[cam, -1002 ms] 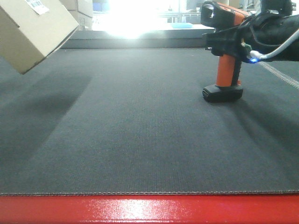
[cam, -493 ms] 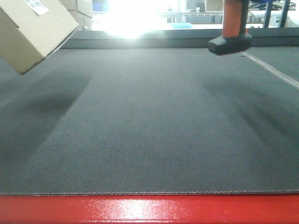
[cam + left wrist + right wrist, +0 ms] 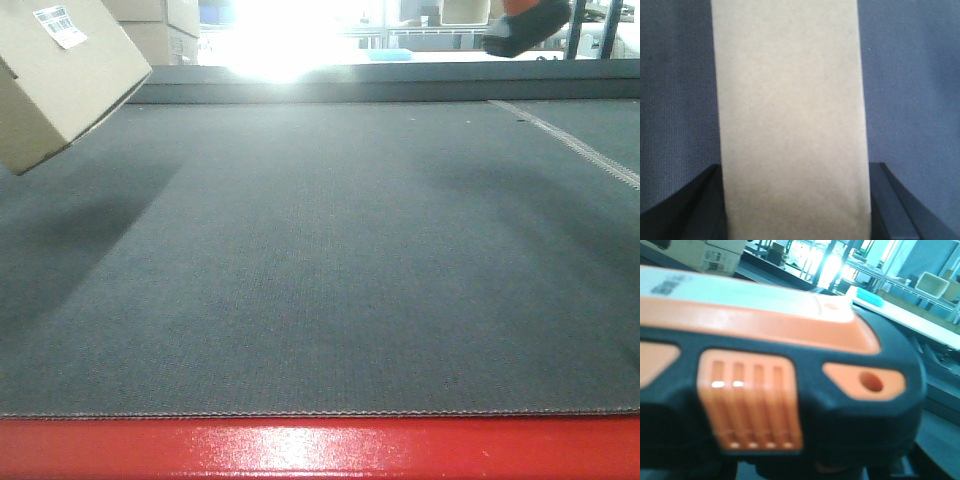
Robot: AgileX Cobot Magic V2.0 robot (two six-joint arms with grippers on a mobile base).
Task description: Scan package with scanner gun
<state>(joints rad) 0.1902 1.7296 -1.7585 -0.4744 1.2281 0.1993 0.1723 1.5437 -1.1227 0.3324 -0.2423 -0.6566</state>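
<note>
**Package and scanner gun both held off the tabletop**

The left tool [image 3: 795, 212] is clamped on the package [image 3: 70, 90], with its dark fingers [image 3: 692, 210] pressed against either side of the tan cardboard. In the front view the box hangs tilted at the top left, clear of the grey mat [image 3: 320, 270] on the tabletop, and its white barcode label [image 3: 60, 25] faces the camera. The scanner gun [image 3: 790, 390] fills the right wrist view. Its black foot [image 3: 527, 32] shows at the top right, in the air. The right tool is not seen there, but it holds the gun.

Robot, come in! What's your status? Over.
Left gripper shut on package, aloft, tilted. Scanner gun airborne, held in right gripper. Nothing visible between them.
</note>
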